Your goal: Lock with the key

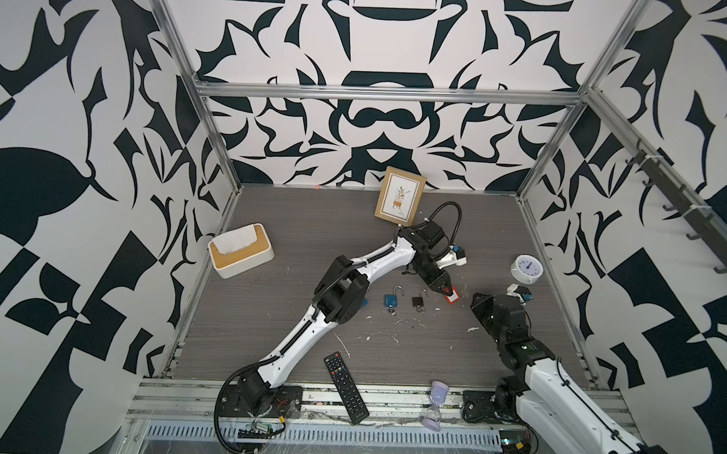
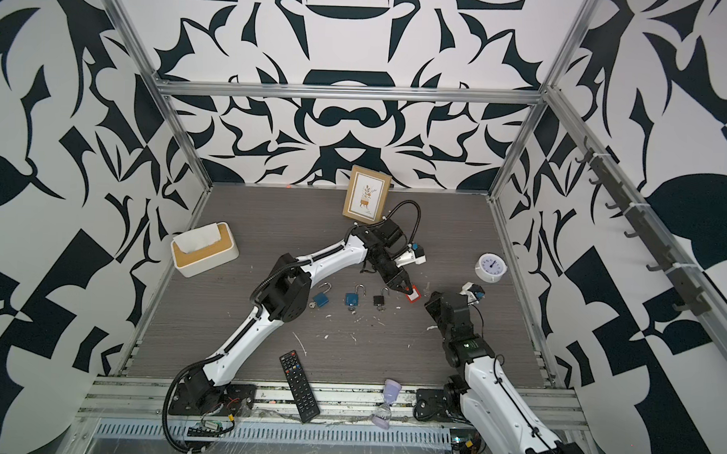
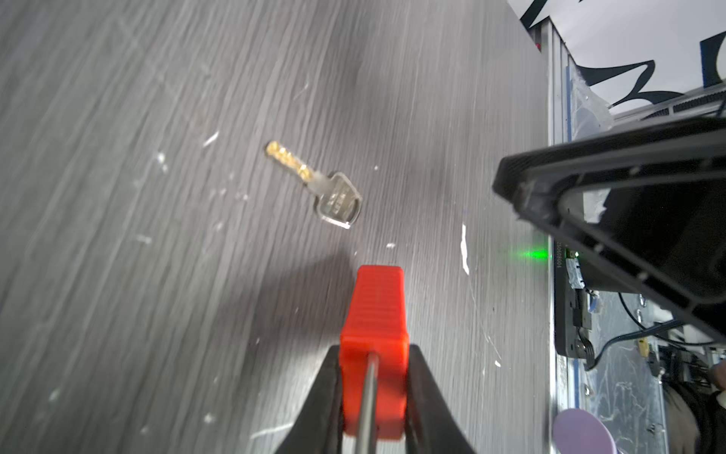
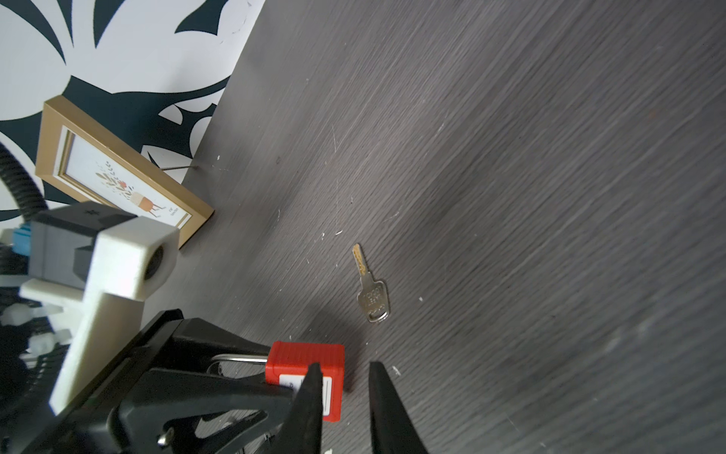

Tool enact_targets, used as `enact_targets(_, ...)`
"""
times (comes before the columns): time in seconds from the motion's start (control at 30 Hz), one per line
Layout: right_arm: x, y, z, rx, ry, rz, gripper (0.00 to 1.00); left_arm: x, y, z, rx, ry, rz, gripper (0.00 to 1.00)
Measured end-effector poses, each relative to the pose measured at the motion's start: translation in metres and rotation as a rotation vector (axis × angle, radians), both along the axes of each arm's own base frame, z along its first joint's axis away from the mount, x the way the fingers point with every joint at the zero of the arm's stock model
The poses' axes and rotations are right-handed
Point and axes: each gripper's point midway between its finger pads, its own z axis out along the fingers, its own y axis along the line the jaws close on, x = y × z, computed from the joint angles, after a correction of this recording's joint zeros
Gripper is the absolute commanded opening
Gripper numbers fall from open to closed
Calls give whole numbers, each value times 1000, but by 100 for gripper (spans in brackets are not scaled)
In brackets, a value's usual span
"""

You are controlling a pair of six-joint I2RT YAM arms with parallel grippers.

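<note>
My left gripper (image 3: 373,350) is shut on a red padlock (image 3: 375,314) and holds its body just above the table. The padlock's silver shackle runs back between the jaws. In both top views the red padlock (image 1: 452,296) (image 2: 412,296) sits right of centre at the tip of the left gripper (image 1: 445,289). A small key (image 3: 314,181) with a gold blade and silver head lies flat on the table just beyond the padlock. My right gripper (image 4: 343,365) stands open beside the red padlock (image 4: 304,369), a short way from the key (image 4: 371,291), with nothing between its fingers.
A blue padlock (image 1: 390,299) and a black padlock (image 1: 417,300) lie open left of the red one, and a third, blue padlock (image 2: 321,298) lies near the left elbow. Around the table are a picture frame (image 1: 400,196), clock (image 1: 526,268), tissue box (image 1: 240,250), remote (image 1: 346,387) and hourglass (image 1: 436,405).
</note>
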Motion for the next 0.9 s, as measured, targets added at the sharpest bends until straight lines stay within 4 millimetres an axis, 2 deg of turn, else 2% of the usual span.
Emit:
enact_targets(0.17,-1,2,-3,7,1,10,24,0,-7,6,-29,-47,-39,0)
enact_targets(0.53,3,8,-7,23,7,35,24,-5,0,-3,-11,-70,-101,0)
enact_targets(0.57,3,9,-7,25,7,38,24,-5,-1,-3,-11,-72,-101,9)
enact_targets(0.63,4,10,-7,29,6,44,24,-3,-1,-3,-14,-77,-99,34)
enact_targets(0.67,5,11,-7,30,4,45,24,-3,-2,-3,-15,-79,-97,41)
enact_targets(0.73,6,12,-7,33,0,50,24,-1,-4,-3,-20,-85,-90,48)
enact_targets(0.9,7,14,-9,41,2,61,24,7,-10,-1,-42,-125,-77,53)
